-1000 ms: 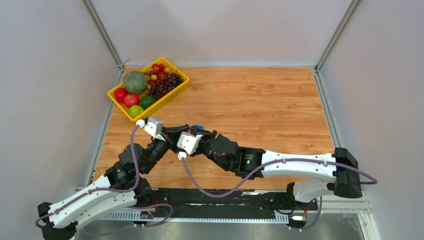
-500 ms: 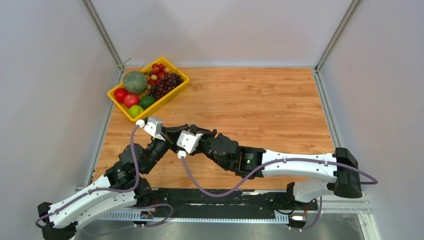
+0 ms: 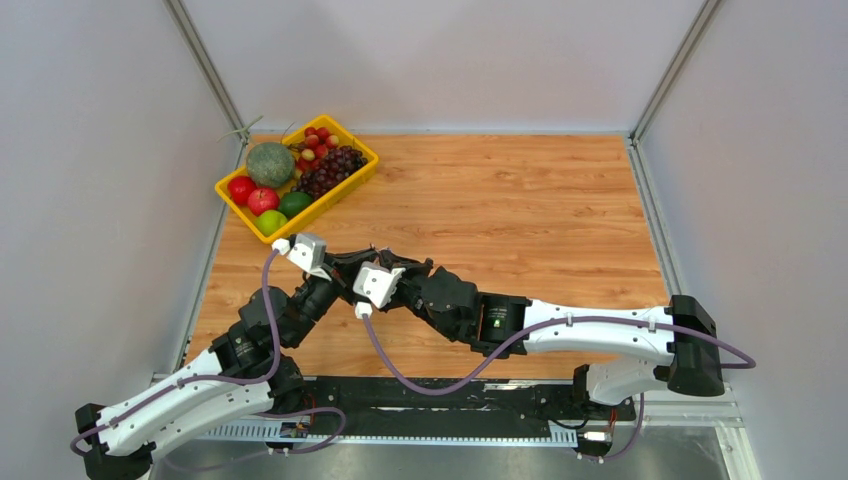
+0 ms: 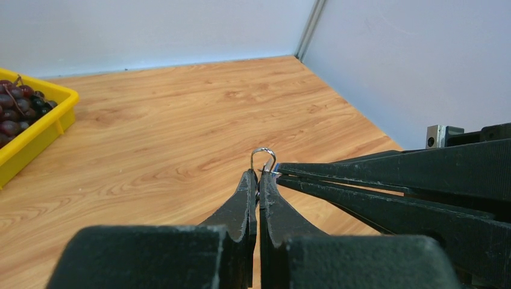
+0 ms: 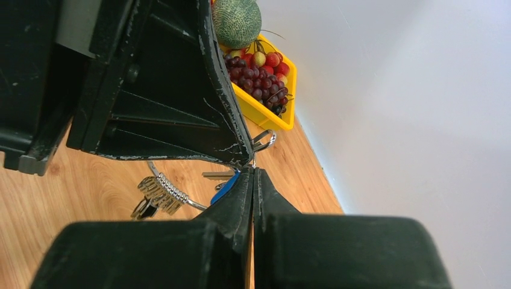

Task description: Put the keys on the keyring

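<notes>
Wooden table between grey walls; yellow tray of fruit at the far left corner, well apart from the work; both arms reach in and meet left of centre, near the front half.

Left gripper: clenched, tips pressed together on the keyring; only a small arc of wire stands clear above the tips, roughly upright, its open face toward the left wrist camera.

Right gripper: clenched too; a key with a blue head sticks out beside its fingertips, apparently pinched there; exact hold hidden by the fingers. A silver blade shows just beside the blue head; a larger wire loop with a coiled section and dark bits lies lower down; hanging or resting on the wood, cannot tell.

Relation that matters: right fingers come in from the left gripper's right side, crossing it at a steep angle; tips of the two grippers touching or very nearly so; ring arc just beyond and above the meeting point. Key's long axis lies roughly level in the right wrist view, blade pointing away from the ring.

Judgement: threading step in hand; the right arm carries the moving part, the left only steadies; little ring is exposed, so a slip or jam seems the main risk.
</notes>
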Available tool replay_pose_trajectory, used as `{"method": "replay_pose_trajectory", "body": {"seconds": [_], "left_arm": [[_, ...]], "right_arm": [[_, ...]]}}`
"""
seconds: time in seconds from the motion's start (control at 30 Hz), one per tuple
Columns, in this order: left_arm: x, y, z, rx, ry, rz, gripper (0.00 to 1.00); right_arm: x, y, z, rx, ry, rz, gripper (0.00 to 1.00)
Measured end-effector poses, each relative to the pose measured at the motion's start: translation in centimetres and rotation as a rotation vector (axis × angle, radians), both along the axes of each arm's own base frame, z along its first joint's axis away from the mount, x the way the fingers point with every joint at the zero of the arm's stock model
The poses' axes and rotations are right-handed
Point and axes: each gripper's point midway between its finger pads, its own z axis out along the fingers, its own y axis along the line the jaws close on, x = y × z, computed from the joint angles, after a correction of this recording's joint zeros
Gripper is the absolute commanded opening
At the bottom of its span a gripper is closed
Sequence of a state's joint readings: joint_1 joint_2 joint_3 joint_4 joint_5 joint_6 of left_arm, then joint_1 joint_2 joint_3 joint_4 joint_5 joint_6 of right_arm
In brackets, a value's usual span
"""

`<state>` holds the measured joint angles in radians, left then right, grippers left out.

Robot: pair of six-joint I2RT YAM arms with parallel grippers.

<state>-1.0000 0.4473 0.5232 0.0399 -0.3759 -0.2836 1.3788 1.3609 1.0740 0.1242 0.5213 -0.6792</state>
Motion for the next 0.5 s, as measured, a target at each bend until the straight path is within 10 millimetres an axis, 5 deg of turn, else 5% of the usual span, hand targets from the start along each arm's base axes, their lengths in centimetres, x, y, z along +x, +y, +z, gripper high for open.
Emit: {"method": "replay_pose_trajectory", "body": {"seconds": [0.5], "left_arm": [[0.09, 0.12, -0.24, 0.006, 0.007, 0.009, 0.00]], "right_arm": [[-0.33, 0.50, -0.05, -0.003, -0.001, 0.015, 0.00]]}}
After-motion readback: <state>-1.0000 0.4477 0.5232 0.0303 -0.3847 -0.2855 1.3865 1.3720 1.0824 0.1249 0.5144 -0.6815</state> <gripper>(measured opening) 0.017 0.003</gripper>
